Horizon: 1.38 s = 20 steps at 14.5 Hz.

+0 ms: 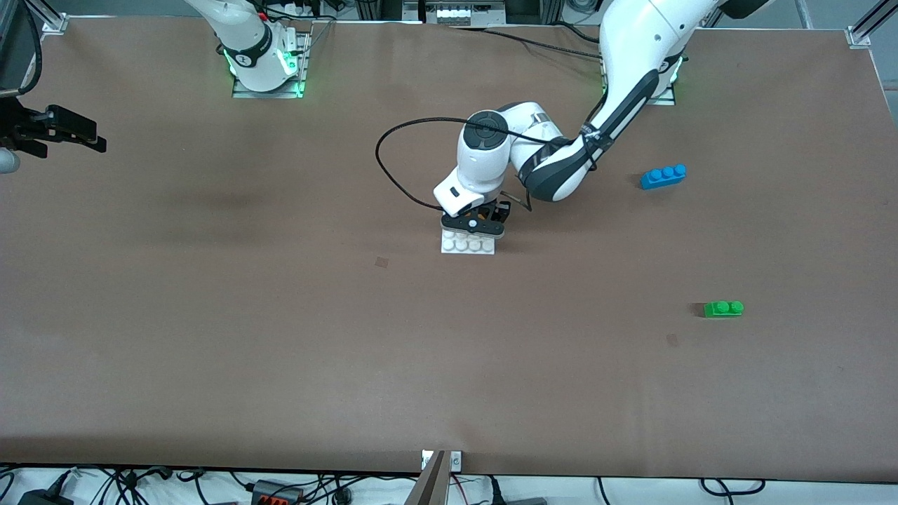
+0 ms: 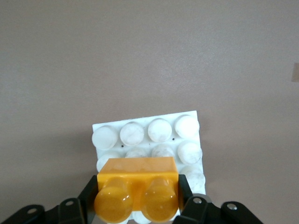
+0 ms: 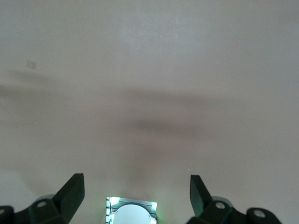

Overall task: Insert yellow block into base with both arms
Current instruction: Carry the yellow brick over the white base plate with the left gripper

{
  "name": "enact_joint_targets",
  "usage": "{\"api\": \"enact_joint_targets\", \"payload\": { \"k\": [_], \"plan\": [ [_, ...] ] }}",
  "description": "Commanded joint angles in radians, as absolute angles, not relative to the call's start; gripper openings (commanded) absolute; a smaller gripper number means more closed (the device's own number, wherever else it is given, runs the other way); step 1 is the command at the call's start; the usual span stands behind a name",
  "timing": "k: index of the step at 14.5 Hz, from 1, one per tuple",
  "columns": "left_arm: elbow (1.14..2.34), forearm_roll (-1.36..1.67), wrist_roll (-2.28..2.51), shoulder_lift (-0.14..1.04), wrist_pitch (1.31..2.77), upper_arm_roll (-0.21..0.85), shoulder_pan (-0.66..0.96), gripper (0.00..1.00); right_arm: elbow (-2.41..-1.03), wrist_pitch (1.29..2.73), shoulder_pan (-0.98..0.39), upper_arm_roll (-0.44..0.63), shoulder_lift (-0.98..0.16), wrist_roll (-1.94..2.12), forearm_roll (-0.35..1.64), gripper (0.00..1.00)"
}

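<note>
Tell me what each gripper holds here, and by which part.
The left gripper holds the yellow block by its two short ends, over the base. The right gripper is open and holds nothing; that arm waits.

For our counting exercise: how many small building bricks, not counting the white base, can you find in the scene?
3. The yellow block is held in the left hand over the base; the blue brick and, nearer the camera, the green brick lie toward the left arm's end.
</note>
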State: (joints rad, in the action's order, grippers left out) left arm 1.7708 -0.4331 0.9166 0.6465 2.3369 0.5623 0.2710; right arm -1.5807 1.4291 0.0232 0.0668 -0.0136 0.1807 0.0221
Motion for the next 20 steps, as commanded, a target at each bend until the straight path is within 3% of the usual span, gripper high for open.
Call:
{"api": "enact_joint_targets", "payload": {
  "k": [1,20],
  "plan": [
    [1.749,-0.459,0.994,0.660,2.342,0.551,0.284,0.46,-1.578,1.419,0.029,0.074,-0.011,0.172,0.020,1.00],
    [1.772,-0.457,1.055,0.692,2.342,0.549,0.299,0.47,-1.578,1.419,0.021,0.064,-0.011,0.173,0.020,1.00]
  ]
}}
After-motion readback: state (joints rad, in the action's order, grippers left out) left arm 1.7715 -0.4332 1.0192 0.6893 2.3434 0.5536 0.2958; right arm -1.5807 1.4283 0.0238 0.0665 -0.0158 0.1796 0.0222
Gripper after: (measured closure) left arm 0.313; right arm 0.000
